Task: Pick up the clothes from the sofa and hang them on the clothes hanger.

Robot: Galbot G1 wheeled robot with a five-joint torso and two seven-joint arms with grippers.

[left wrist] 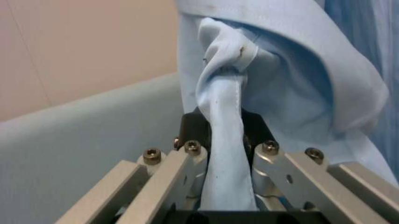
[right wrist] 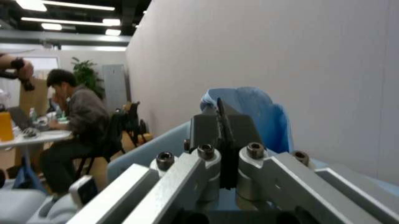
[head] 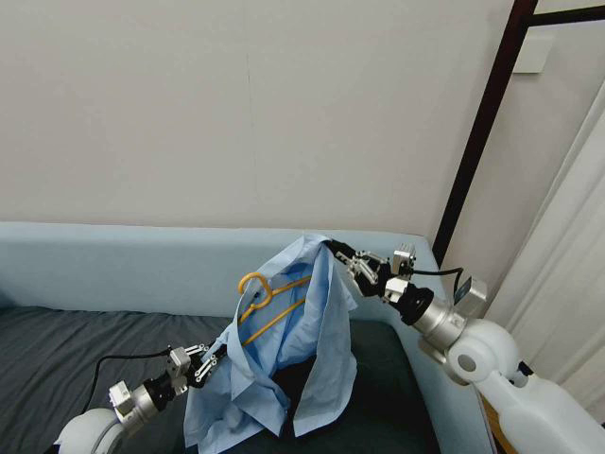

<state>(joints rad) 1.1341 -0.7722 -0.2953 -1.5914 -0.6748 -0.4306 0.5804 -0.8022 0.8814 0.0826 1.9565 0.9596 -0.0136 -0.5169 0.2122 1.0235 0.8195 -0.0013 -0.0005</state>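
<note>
Nearest, at the left side of the light blue woven-cloth shirt [head: 312, 331], the left gripper [head: 210, 360] has its bare metal, bolt-studded fingers [left wrist: 171, 179] clamped tight on a fold of the fabric. In the left wrist view that fold is squeezed into a narrow, twisted roll with a stitched seam along it.

The shirt is lifted off the seat and hangs between the two claws in soft, loose creases. Its lower flaps droop down to the dark grey ribbed seat cushion [head: 57, 350] beneath it. Inside the shirt's open front sits a thin yellow-orange hanger with a curved hook [head: 255, 276]. The hook pokes out above the cloth and the slim arms slant across the inner side.

At the shirt's highest point, up and to the right, the right gripper [head: 340, 257] pinches the cloth at its peak. Its angular metal fingers [right wrist: 206, 135] are pressed together, with blue fabric bunched just past their tips.

Behind the shirt runs the smooth, rounded backrest of the pale blue padded sofa [head: 113, 265]. Farther back is a plain, flat off-white wall [head: 236, 104]. Beyond the shirt to the right, a slender dark metal rack pole [head: 477, 142] leans up the wall, beside a white pleated curtain [head: 558, 255].
</note>
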